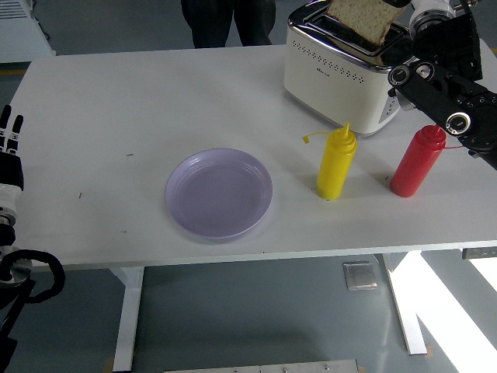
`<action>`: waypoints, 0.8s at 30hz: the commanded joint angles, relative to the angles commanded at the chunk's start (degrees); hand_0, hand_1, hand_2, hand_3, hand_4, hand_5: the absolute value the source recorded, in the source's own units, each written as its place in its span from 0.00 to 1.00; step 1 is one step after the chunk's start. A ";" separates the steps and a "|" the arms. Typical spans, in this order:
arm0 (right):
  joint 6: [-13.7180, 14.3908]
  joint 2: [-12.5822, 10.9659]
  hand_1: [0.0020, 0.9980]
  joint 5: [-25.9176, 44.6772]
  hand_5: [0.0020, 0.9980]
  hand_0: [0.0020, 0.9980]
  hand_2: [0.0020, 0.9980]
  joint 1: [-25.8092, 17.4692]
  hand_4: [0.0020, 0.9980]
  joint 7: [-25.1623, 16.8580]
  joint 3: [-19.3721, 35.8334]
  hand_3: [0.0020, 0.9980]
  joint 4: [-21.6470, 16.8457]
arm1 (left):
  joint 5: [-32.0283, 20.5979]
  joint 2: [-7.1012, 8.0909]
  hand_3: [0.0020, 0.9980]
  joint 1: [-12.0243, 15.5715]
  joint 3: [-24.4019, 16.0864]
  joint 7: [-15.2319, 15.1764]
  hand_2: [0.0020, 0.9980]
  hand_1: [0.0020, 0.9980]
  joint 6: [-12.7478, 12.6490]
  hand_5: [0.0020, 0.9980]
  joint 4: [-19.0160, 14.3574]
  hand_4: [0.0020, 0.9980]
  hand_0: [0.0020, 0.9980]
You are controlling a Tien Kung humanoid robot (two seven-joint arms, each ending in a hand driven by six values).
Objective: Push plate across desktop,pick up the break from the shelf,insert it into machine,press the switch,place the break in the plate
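A slice of bread hangs tilted just over the slots of the cream toaster at the back right. My right hand holds its right edge at the picture's top; most of the hand is cut off there, and the black forearm runs down to the right. The lavender plate lies bare near the table's middle front. My left hand rests at the left edge, fingers straight and holding nothing.
A yellow squeeze bottle and a red one stand in front of the toaster, the red one right under my right forearm. A person stands behind the table's far edge.
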State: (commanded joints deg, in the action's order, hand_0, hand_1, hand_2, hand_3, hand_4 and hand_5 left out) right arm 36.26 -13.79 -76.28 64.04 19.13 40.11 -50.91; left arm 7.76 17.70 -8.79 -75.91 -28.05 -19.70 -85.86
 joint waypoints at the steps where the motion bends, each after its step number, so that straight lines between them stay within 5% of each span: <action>1: 0.11 0.34 0.48 -0.58 0.00 0.49 0.48 0.11 0.14 0.37 -0.32 0.45 0.62 | -0.07 -0.01 0.69 -0.06 -0.02 0.01 0.72 0.75 0.00 0.98 -0.01 0.66 0.81; 14: 0.47 2.37 0.48 -4.38 0.00 0.49 0.48 0.22 0.14 2.28 -2.15 0.46 3.96 | -0.27 -0.01 0.70 -0.30 -0.36 0.20 0.72 0.74 0.04 0.98 -0.02 0.67 0.80; 24: -1.84 3.62 0.51 -6.82 0.00 0.47 0.53 0.43 0.13 1.74 -4.40 0.52 5.21 | -3.95 0.17 0.70 -0.30 -1.76 1.65 0.72 0.75 1.37 0.98 -0.89 0.67 0.80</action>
State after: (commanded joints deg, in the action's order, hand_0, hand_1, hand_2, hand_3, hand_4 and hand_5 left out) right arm 34.42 -10.16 -83.10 64.47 20.87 35.71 -45.70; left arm 3.82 17.87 -9.09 -77.67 -26.41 -18.33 -86.74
